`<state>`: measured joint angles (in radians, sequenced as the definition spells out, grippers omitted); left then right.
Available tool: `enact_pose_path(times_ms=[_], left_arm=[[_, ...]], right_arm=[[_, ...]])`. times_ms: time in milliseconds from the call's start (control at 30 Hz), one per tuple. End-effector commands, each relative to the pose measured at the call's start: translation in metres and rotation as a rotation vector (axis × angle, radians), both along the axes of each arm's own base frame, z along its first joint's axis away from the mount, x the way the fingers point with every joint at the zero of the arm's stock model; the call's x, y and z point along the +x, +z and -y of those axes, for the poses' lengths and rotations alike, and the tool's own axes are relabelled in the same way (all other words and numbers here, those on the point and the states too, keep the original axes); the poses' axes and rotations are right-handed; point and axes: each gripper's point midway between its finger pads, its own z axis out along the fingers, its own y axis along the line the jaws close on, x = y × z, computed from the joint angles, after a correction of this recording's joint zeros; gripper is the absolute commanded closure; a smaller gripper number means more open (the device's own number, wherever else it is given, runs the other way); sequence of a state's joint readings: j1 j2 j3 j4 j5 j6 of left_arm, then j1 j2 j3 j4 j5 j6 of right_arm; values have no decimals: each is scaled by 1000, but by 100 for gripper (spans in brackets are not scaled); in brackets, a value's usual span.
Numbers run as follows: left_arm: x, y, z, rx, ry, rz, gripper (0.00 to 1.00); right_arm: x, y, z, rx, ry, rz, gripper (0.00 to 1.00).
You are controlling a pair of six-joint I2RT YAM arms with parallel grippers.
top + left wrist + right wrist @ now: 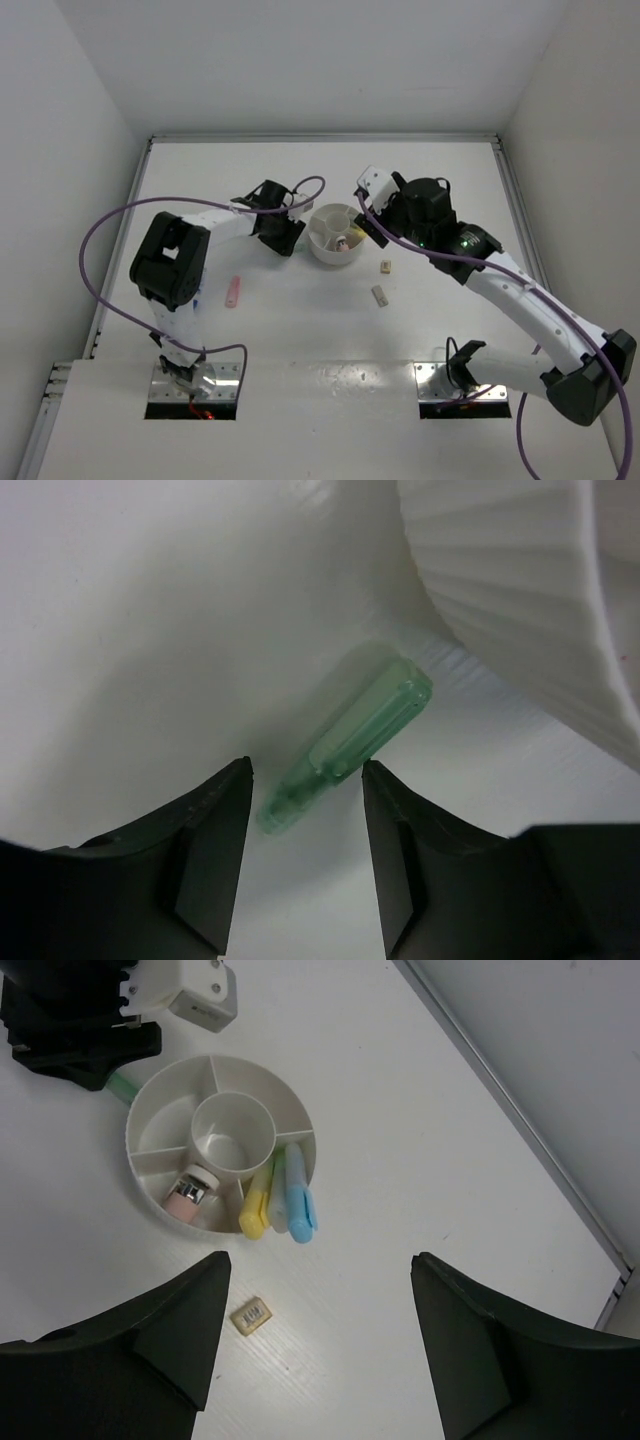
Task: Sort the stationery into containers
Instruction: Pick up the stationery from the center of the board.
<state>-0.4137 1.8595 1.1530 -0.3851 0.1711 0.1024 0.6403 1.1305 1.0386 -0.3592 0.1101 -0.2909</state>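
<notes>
A green marker (350, 742) lies on the table against the outer wall of the white organiser (520, 600). My left gripper (307, 780) is open, and the marker's near end sits loosely between its fingertips. The organiser (175, 1120) holds a yellow marker (256, 1205), a light blue marker (299, 1200) and a pink piece with a silver band (187, 1193). Above the table beside the organiser hangs my right gripper (320, 1270), open and empty. A tan eraser (251, 1315) lies by its left finger. From above, the left gripper (288, 238) is at the organiser's (322, 222) left and the right gripper (372, 228) at its right.
A pink marker (232, 291) lies on the table left of centre. Two tan erasers (385, 266) (379, 295) lie below the organiser's right side. White walls close in the table on the left, back and right. Purple cables loop off both arms.
</notes>
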Motion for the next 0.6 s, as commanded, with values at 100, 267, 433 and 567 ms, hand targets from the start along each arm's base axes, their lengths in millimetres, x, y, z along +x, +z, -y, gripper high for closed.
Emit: enact_pose_path(times_ms=[100, 267, 433, 567], left_arm=[[5, 2, 1, 27, -18, 22, 42], [5, -6, -5, 61, -4, 13, 44], [2, -17, -11, 93, 15, -6, 78], [6, -6, -15, 105, 59, 12, 100]], right_arm=[[0, 11, -1, 64, 8, 29, 27], [-1, 11, -3, 67, 16, 27, 27], [0, 14, 1, 72, 7, 35, 27], [-1, 14, -1, 75, 16, 32, 27]])
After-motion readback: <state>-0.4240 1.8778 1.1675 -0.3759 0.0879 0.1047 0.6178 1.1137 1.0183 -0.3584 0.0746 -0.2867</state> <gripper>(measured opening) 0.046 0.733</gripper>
